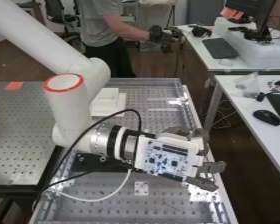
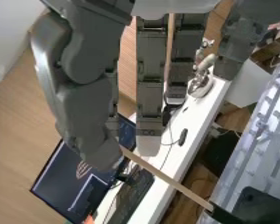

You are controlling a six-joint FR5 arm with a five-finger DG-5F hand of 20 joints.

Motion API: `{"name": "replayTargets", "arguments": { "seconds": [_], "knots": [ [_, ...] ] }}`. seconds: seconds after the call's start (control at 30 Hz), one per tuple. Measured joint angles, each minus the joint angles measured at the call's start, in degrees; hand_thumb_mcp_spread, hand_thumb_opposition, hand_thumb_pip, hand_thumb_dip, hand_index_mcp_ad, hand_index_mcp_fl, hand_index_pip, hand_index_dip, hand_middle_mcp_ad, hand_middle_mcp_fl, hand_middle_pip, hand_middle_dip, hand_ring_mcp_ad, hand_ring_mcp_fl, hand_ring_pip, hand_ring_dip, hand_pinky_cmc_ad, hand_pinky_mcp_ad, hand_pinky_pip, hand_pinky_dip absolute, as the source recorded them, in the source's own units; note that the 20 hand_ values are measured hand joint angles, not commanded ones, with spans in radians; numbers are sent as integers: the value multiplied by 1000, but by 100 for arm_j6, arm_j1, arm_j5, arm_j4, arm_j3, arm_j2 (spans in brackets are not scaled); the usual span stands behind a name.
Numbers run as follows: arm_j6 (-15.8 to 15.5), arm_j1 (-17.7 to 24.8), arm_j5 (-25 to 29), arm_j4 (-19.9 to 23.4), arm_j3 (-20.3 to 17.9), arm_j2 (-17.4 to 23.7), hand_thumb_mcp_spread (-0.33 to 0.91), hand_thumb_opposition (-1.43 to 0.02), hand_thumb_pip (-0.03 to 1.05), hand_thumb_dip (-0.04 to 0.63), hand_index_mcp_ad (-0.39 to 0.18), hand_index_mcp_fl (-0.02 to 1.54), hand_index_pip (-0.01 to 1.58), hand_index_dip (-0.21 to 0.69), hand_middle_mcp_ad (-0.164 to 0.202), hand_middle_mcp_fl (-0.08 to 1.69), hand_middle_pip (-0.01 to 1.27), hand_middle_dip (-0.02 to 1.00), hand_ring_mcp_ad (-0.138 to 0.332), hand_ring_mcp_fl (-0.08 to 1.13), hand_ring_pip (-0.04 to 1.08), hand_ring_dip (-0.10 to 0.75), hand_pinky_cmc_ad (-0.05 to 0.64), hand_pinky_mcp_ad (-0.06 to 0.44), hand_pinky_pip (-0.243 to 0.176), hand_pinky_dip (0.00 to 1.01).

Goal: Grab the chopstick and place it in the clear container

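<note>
Pointing straight, dark fingers (image 1: 209, 168), wooden chopstick (image 2: 175, 184) near thumb (image 2: 89, 117)

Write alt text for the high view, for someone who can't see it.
A white robot arm reaches in from the upper left, its dark grey hand above a metal bench dotted with small holes. A circuit board covers part of the hand. At the right, a black computer mouse and a dark keyboard lie on separate white desktops.
</note>
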Motion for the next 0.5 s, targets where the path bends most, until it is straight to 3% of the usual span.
{"name": "replayTargets", "arguments": {
  "seconds": [0.3,0.4,0.5],
  "knots": [
    [-76,3,-20,1,108,-24,667,-993,396,349,-286,963,716,379,33,1134,140,785,51,443,113,429,415,330,-12,148],
    [-117,4,-27,-13,165,-30,679,-1014,396,347,-286,993,705,379,5,1248,176,789,51,459,113,429,412,330,-12,148],
    [-157,4,-31,-5,174,-30,677,-1025,394,347,-286,1023,668,379,-26,1251,183,796,51,461,113,429,412,330,-12,148]
  ]
}}
